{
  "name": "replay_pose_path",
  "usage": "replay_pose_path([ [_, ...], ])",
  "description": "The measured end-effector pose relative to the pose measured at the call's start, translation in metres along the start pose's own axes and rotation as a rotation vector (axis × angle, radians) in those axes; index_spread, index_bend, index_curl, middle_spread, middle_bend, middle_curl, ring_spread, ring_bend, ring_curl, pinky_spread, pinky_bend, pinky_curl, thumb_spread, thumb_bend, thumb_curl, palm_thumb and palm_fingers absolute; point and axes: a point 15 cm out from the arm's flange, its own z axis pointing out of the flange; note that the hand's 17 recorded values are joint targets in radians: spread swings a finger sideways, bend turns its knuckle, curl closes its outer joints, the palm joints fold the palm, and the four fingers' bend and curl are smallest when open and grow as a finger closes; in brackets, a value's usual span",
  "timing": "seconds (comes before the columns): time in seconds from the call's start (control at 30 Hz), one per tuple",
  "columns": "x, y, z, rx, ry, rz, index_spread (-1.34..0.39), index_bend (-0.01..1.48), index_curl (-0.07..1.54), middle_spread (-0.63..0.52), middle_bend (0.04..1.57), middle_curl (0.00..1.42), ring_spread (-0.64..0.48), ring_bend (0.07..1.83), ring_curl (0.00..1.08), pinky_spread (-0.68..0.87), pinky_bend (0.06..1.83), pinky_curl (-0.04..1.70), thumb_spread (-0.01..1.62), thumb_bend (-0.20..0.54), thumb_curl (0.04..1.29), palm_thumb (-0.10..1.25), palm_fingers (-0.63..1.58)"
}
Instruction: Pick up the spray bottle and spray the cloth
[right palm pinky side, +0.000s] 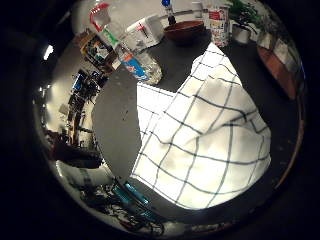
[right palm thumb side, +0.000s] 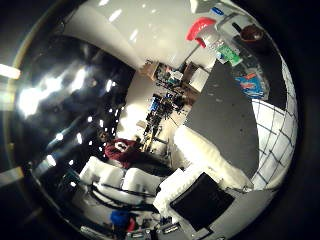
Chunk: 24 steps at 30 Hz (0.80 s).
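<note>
**Bottle upright beside the cloth**

Bottle (right palm pinky side: 131, 52), clear with a red trigger, stands on the dark tabletop (right palm pinky side: 117, 130) just beside the white checked cloth (right palm pinky side: 205, 145). In the little finger side view, a brown bowl (right palm pinky side: 184, 31), a can (right palm pinky side: 218, 22) and a potted plant (right palm pinky side: 242, 20) stand beyond the cloth.

In the thumb side view, white fingers (right palm thumb side: 210, 157) reach in over the tabletop edge, relaxed and holding nothing. The bottle stands well apart from the fingers, the cloth near them.
</note>
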Motion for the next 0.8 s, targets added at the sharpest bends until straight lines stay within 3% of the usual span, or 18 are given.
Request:
replay_pose_path([
  [0.33, -0.009, 0.062, -0.044, 0.05, 0.07, 0.027, -0.28, 0.19, 0.39, 0.08, 0.19, 0.31, 0.09, 0.42, 0.3, 0.36, 0.36, 0.36, 1.16, -0.018, 0.42, 0.69, 0.31],
  [0.8, 0.041, 0.122, -0.113, -0.034, 0.224, 0.11, -0.29, 0.2, 0.4, 0.08, 0.18, 0.31, 0.11, 0.37, 0.29, 0.37, 0.33, 0.34, 1.16, -0.019, 0.42, 0.66, 0.32],
])
